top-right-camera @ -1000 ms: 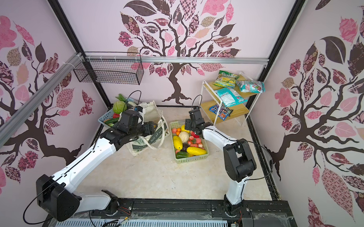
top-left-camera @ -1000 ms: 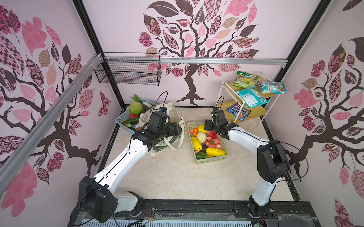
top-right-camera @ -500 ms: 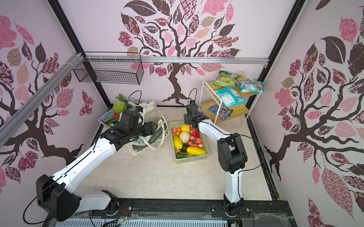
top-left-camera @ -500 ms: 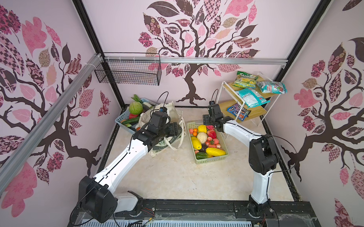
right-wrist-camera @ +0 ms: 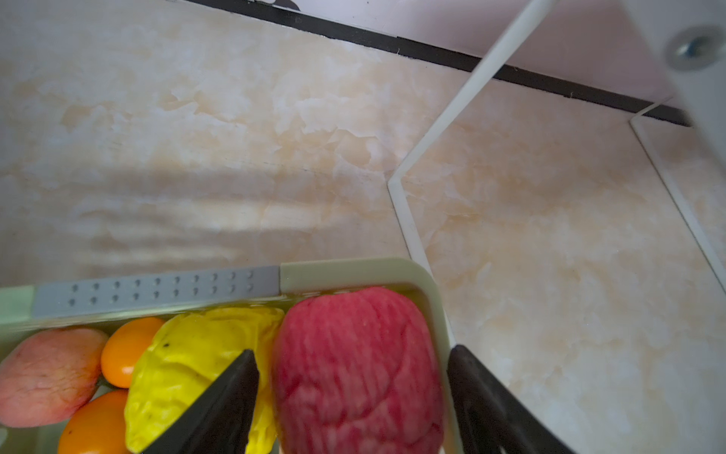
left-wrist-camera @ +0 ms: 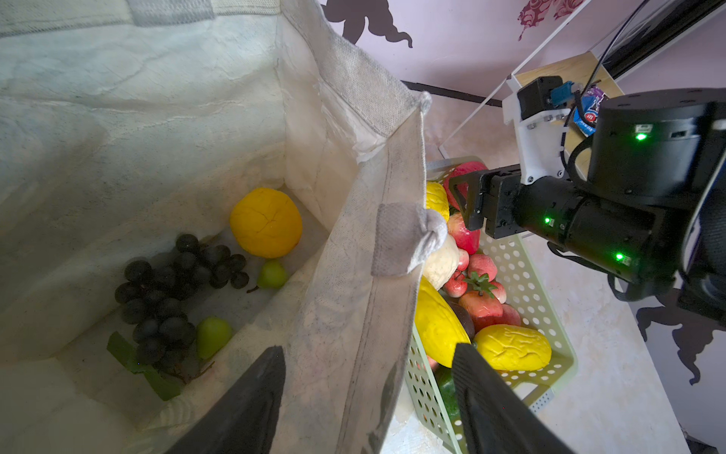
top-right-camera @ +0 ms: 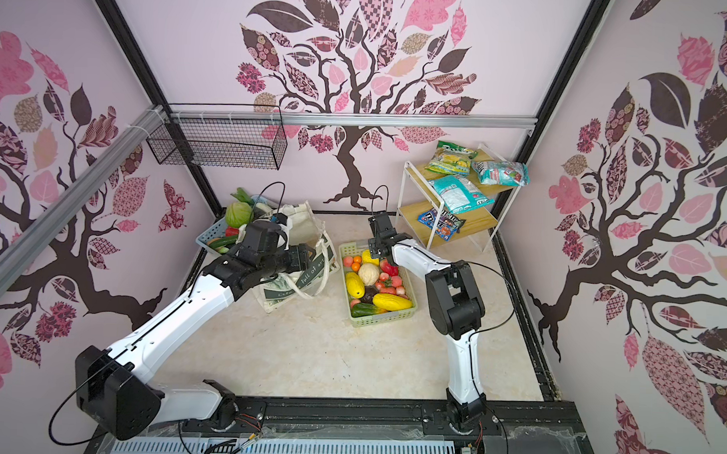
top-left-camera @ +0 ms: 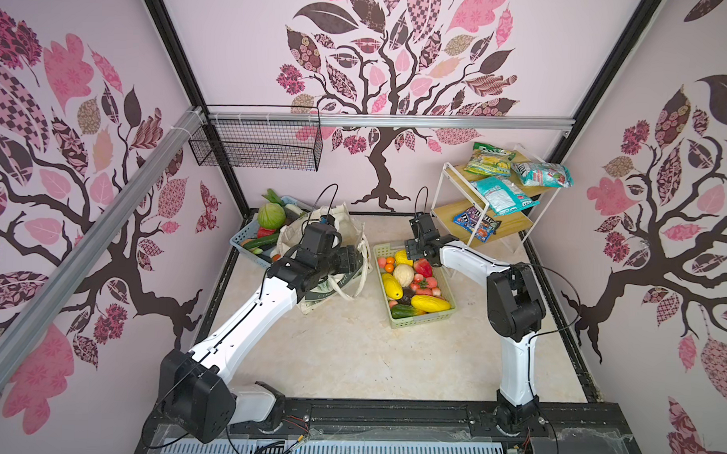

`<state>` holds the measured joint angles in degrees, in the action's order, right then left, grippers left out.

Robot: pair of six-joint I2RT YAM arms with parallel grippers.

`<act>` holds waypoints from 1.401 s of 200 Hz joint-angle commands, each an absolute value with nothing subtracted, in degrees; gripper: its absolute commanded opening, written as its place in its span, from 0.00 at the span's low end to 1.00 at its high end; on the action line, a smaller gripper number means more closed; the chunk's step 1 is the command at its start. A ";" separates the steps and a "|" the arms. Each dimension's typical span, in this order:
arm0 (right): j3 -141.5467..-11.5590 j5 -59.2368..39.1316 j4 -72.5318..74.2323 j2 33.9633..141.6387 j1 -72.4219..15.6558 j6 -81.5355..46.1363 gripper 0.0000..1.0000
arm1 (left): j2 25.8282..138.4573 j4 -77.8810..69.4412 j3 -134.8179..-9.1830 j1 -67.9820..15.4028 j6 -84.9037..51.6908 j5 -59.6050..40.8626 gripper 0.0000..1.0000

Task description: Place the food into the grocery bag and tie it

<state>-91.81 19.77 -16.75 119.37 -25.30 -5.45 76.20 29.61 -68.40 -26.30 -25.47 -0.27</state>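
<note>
The cream grocery bag [top-left-camera: 347, 219] [top-right-camera: 308, 224] stands open at the back left. My left gripper [left-wrist-camera: 367, 393] [top-left-camera: 350, 258] is open, and the bag's near wall [left-wrist-camera: 353, 314] hangs loose between its fingers. Inside the bag lie a yellow round fruit [left-wrist-camera: 266, 222], a dark grape bunch [left-wrist-camera: 169, 291] and two small green pears [left-wrist-camera: 212, 336]. More food fills the pale-green basket [top-left-camera: 423, 318] [top-right-camera: 385, 319]. My right gripper [right-wrist-camera: 351, 405] [top-left-camera: 415, 255] is open at the basket's far end, astride a red bumpy fruit [right-wrist-camera: 357, 369] [top-right-camera: 389, 267]. One finger [right-wrist-camera: 483, 405] is outside the basket wall.
A blue basket [top-left-camera: 238, 242] with a green cabbage [top-left-camera: 272, 215] sits behind the bag. A white two-tier shelf [top-left-camera: 442, 185] with snack packets [top-left-camera: 500, 193] stands at the back right, its leg close to my right gripper. A black wire basket [top-left-camera: 256, 145] hangs on the back rail.
My right arm's elbow has folded inward and its gripper has shifted a little left, over the basket's far end. The left arm and the bag have not moved.
</note>
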 commanded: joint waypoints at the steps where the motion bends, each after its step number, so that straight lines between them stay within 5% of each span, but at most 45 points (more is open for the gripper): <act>1: -91.57 20.17 -16.03 121.10 -25.02 -4.76 0.74 | 76.31 30.06 -70.13 -26.52 -24.69 0.19 0.71; 49: -90.79 18.22 -15.21 118.15 -24.99 -3.98 0.57 | 76.15 29.84 -69.50 -26.51 -25.17 0.57 0.71; 107: -90.43 16.24 -15.82 115.21 -25.04 -4.79 0.47 | 76.35 29.98 -69.09 -26.56 -25.07 0.27 0.71; 156: -88.45 12.68 -16.42 111.09 -25.05 -7.35 0.45 | 79.36 31.10 -72.33 -29.28 -20.99 -4.49 0.72; 280: -81.12 -0.91 -18.38 98.41 -25.05 -14.02 0.44 | 84.77 27.77 -75.24 -40.86 -19.41 3.81 0.75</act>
